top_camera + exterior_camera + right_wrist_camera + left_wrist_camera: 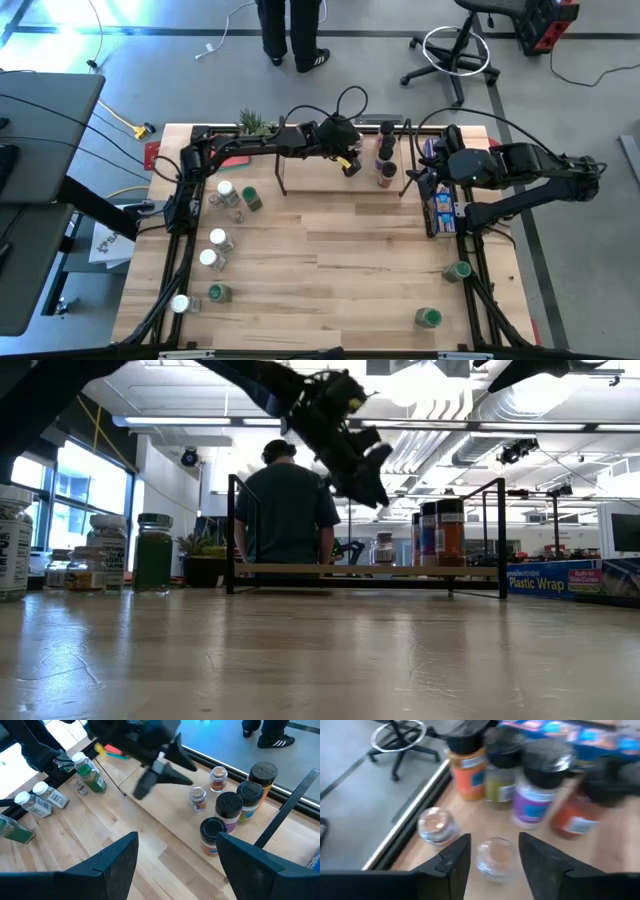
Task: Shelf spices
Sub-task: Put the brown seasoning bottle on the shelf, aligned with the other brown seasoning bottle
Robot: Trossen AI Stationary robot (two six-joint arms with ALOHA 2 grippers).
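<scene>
From above, the left gripper [349,163] reached over the shelf [320,186] at the far middle of the table, just left of a cluster of dark-capped spices [386,160] standing at the shelf's right end. More jars [232,196] waited on the near-left of the tabletop, and two green-topped ones [457,270] sat near-right. The right gripper [428,180] hung by the long blue box [441,205], right of the shelf.

At table height, the left gripper [362,472] hovered tilted above the shelf board [365,570], clear of the tall jars [437,532] to its right.

Through the left wrist, the fingers [451,865] stood parted and empty, just short of a small clear jar [494,858] resting on the shelf. A second clear jar [436,823] stood close beside.

Through the right wrist, the waiting gripper [175,855] had its jaws wide apart and empty.

To grasp well, the left arm should reach in evenly and close gently, so neither finger tips the small jar or nudges its neighbour.
</scene>
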